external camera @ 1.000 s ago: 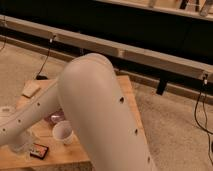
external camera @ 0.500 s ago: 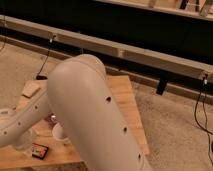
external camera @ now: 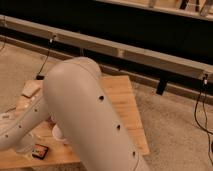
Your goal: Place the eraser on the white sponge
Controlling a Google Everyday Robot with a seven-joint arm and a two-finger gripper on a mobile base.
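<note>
Pale arm [external camera: 95, 120] over wooden table [external camera: 125, 100], gripper [external camera: 24, 144] seemingly low left beside eraser [external camera: 40, 150], white sponge [external camera: 31, 89] at far corner

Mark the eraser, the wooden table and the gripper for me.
eraser [external camera: 40, 150], camera view, on its labelled top face.
wooden table [external camera: 126, 102], camera view, bare top right of the arm [external camera: 95, 120].
gripper: not visible; the arm runs off toward the lower left.

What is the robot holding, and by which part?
Cannot tell: the gripper is out of sight, beyond the arm at the lower left edge. The eraser lies on the table.
</note>
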